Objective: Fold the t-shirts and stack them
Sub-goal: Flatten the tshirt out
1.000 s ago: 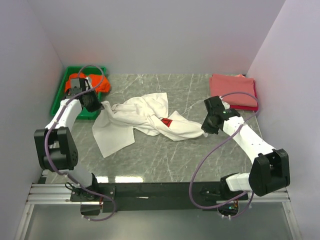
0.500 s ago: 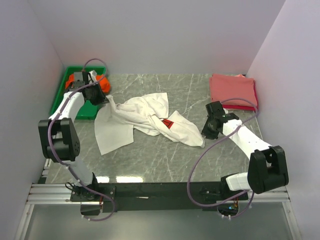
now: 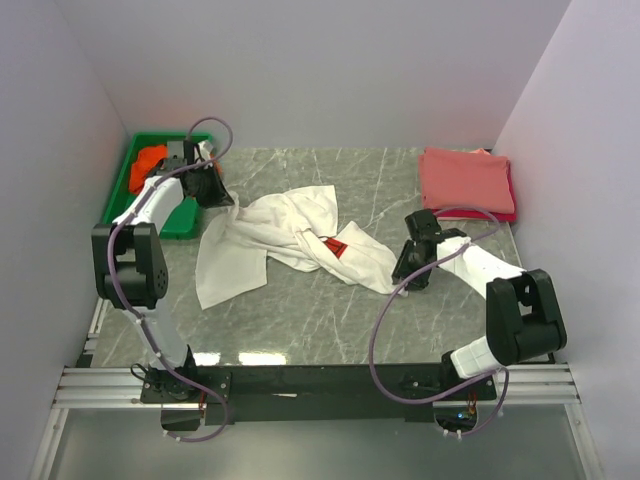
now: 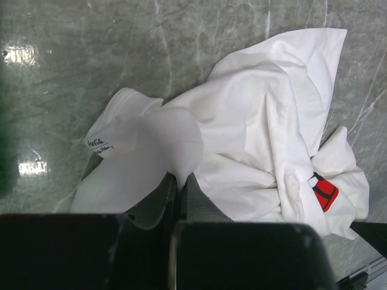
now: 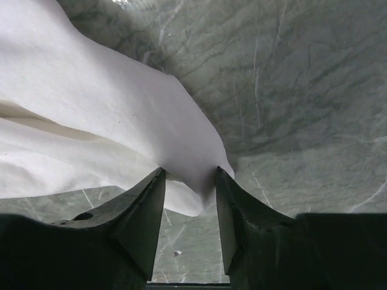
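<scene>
left gripper (image 3: 215,190) clamps and right gripper (image 3: 405,268) is closing on an edge of the crumpled white t-shirt (image 3: 290,235); a folded stack (image 3: 466,182) sits at the far right corner, while the orange t-shirt (image 3: 150,160) waits in the green tray (image 3: 180,222).

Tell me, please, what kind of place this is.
Probably a robot test cell: plain walls enclose a marble-patterned table, with the left arm and right arm mounted on a metal rail.

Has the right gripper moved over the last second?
Yes. The right gripper has drawn toward the near side, farther from the salmon-pink folded shirts.
</scene>
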You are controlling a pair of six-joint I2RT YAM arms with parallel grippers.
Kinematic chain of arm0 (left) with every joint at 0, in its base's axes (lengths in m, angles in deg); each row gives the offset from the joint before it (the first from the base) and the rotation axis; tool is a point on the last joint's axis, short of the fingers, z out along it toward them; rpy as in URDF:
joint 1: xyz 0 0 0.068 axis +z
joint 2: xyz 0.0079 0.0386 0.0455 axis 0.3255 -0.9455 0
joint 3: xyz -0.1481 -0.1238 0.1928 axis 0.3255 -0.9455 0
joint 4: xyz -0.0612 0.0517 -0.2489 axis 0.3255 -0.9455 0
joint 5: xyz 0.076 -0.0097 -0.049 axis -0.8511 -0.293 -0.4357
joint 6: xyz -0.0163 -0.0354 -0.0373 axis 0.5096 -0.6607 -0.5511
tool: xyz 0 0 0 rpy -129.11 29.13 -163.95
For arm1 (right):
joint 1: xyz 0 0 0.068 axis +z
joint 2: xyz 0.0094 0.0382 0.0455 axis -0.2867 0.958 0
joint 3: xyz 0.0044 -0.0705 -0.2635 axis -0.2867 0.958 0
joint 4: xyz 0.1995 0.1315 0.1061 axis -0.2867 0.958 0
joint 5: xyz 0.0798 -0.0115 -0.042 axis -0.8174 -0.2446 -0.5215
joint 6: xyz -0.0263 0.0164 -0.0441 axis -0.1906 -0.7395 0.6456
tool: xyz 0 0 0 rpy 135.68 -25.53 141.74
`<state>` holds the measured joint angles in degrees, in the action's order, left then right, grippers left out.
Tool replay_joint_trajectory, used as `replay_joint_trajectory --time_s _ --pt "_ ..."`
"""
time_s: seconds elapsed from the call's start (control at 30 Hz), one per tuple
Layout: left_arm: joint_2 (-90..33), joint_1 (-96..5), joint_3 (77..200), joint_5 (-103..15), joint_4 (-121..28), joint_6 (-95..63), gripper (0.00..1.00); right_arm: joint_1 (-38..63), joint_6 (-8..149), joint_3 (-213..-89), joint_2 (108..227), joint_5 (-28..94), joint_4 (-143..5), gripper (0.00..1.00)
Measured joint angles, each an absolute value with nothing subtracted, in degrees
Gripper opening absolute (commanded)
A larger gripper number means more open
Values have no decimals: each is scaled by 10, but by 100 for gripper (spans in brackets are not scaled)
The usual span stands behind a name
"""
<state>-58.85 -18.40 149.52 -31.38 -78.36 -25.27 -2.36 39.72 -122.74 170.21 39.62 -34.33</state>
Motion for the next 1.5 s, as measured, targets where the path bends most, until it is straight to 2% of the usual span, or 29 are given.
replay_joint_trajectory --time_s 0.03,0.1,0.13,0.17,0.4,0.57,0.7,0.87,1.13,1.23,1.37,1.47,1.5 --pt "-594 -185 1500 -312 -783 -253 0 -23 396 -1226 1705 394 -345 42" --pt "-603 -185 1508 -310 -783 -253 0 -23 395 -1223 1717 387 -350 27" --pt "-606 -185 1512 -309 -784 -253 0 -23 393 -1222 1723 383 -354 18" --pt "-609 -185 1515 -308 -784 -253 0 -23 391 -1221 1729 379 -357 0" --pt "-611 -185 1543 -306 -786 -262 0 -23 384 -1244 1715 378 -316 0" --pt "-582 -185 1549 -308 -784 -284 0 -24 379 -1346 1598 420 -225 0" --pt "-519 -185 1545 -308 -770 -308 0 -25 367 -1442 1494 465 -170 0" --pt "-414 -187 1518 -312 -737 -325 1 -27 347 -1507 1389 518 -93 0" --pt "-310 -182 1490 -314 -708 -341 0 -27 329 -1572 1326 581 -7 0" --pt "-332 -182 1495 -293 -695 -350 0 -27 330 -1568 1338 602 -9 0" --pt "-440 -183 1543 -254 -690 -356 0 -55 348 -1516 1392 611 -50 0" --pt "-580 -193 1639 -235 -709 -353 12 -107 366 -1472 1472 591 -107 0" --pt "-635 -199 1686 -231 -718 -352 28 -121 372 -1464 1504 584 -129 3"
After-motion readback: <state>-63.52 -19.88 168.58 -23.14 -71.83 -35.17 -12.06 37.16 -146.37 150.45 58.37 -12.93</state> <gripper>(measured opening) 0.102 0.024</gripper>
